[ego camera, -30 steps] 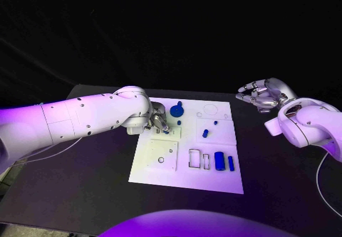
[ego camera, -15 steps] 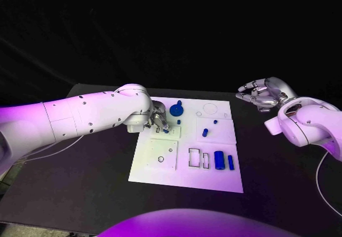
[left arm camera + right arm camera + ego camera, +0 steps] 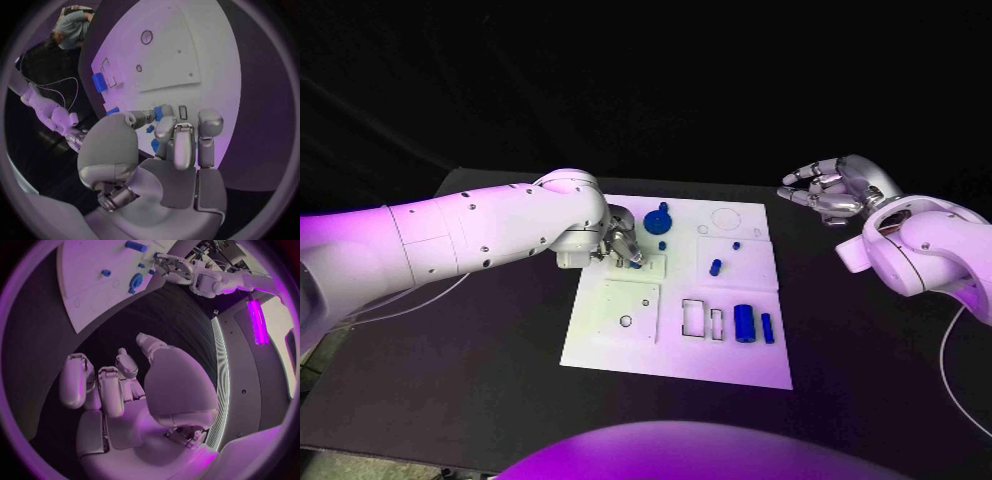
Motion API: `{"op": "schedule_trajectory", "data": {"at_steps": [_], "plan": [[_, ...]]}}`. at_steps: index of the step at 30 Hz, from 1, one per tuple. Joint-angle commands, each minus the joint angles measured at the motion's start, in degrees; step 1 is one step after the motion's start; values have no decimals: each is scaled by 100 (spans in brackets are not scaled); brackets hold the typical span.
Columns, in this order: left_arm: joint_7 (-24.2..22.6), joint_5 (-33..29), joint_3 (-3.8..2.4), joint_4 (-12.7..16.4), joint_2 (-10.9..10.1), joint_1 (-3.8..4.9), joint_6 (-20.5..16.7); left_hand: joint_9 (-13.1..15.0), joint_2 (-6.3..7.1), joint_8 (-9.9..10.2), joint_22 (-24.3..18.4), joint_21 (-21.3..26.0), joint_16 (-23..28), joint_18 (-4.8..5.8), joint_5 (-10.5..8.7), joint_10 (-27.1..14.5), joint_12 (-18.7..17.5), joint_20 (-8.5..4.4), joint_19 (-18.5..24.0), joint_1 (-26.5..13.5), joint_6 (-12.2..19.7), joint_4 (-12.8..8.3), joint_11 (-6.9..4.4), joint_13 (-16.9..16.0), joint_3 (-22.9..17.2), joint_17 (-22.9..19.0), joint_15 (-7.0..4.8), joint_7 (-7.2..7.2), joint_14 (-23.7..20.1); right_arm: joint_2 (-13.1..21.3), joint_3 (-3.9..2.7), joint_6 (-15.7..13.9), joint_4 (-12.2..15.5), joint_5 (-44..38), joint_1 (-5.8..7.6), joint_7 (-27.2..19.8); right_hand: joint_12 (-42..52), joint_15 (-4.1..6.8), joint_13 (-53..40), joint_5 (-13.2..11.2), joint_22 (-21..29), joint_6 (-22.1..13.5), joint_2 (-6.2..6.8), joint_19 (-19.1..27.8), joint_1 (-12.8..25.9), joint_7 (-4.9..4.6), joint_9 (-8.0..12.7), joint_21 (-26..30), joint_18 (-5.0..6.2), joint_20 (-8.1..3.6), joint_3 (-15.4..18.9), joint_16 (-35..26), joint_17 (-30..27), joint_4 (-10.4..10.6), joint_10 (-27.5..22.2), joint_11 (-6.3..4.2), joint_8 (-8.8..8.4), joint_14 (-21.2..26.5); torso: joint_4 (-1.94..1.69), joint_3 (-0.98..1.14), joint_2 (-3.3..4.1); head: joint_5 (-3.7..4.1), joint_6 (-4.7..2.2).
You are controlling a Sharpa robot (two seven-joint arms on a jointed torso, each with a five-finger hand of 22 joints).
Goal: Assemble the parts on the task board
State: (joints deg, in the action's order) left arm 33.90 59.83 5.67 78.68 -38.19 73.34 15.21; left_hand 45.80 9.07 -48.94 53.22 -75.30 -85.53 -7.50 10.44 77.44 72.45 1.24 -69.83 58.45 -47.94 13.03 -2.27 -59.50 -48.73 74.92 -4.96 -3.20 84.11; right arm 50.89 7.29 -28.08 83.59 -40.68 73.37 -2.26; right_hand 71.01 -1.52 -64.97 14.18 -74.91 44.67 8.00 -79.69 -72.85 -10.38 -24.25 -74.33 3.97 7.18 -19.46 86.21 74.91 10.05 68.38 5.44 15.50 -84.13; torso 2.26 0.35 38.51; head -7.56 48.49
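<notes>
The black table (image 3: pixel 473 370) carries one thing directly on it: the white task board (image 3: pixel 678 362), sitting near the table's middle. The board runs lengthwise from twelve o'clock down to six, its long edges leaning slightly. Dark tabletop shows on every side of it, widest at nine o'clock and three.

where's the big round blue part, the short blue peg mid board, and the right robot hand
large round blue part (image 3: pixel 658 218): head view, on its disc face.
short blue peg (image 3: pixel 715 268): head view, on its middle.
right robot hand (image 3: pixel 828 191): head view, on the palm, fingers curled, off the white board.
</notes>
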Motion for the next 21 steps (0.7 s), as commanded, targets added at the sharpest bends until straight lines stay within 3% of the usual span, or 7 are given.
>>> {"op": "schedule_trajectory", "data": {"at_steps": [1,21], "plan": [[45,-64,17,-14,33,-23,157,-17,-45,-4,8,-28,-26,52,25,44,31,-4,-41,-106,-205,-979,-11,-20,-1027,555,-45,157,362,1,-1,9,-2,-31,-4,-29,-11,38,6,36,-239,-24,25,34,-7,-2,-5,39,44,-7,-5,-30,510,45,-37,7,16,-332,0,0,-1,0,0],[59,-109,18,-98,120,-24,106,-63,-181,-5,11,-21,-27,55,-83,58,44,-19,-47,-322,-242,-862,-23,-39,-956,556,-56,171,363,-8,-1,10,-8,-33,-16,-32,-13,41,12,40,-230,-27,28,40,-12,0,-8,54,47,-8,-4,-34,505,48,-39,4,30,-331,3,2,-3,13,20]]}}
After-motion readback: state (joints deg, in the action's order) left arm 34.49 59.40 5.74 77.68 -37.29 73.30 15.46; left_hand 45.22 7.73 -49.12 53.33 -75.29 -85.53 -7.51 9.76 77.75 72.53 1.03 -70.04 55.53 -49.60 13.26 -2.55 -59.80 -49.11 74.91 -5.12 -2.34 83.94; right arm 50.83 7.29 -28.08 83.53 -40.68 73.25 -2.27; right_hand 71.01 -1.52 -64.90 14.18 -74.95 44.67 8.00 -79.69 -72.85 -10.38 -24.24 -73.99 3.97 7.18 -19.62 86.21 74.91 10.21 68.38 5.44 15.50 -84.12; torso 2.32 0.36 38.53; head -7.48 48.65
